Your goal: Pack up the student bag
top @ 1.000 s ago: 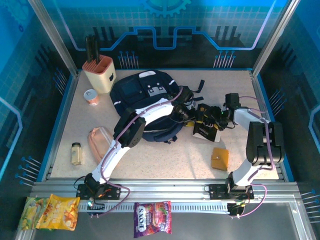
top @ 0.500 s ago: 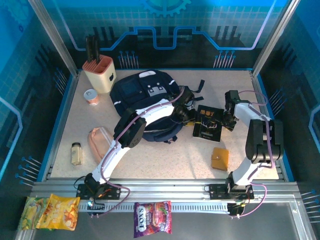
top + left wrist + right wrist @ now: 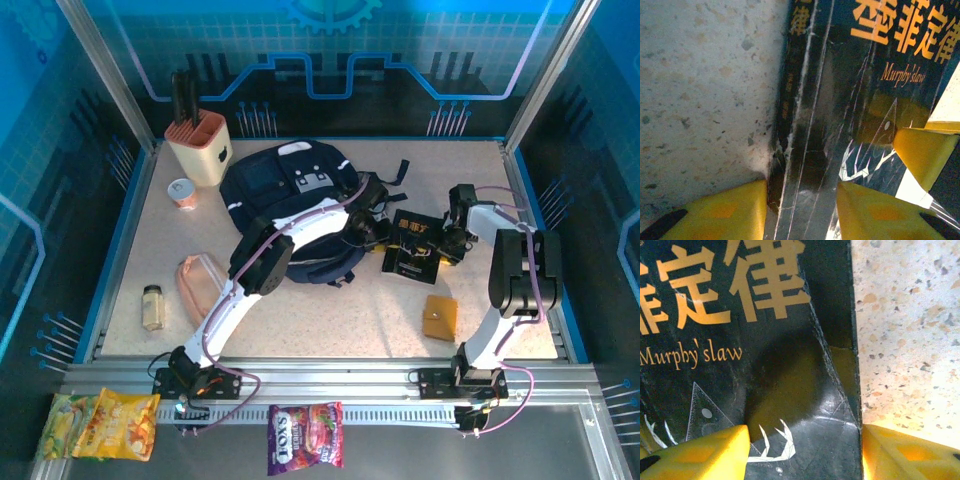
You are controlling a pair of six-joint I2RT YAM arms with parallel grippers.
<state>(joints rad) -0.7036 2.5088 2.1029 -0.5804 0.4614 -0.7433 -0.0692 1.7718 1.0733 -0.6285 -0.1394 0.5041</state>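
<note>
My left pincer [image 3: 800, 200] and right pincer [image 3: 802, 440], half-open and empty, straddle opposite edges of the book [image 3: 415, 255]; bag [image 3: 285, 195] lies frame-left, nearer the left.

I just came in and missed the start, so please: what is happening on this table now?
Both arms are at a black book lying flat on the table just right of the student bag. The left gripper straddles its spine edge, the right gripper the opposite edge, both with open jaws. The book is not yet packed.
</note>
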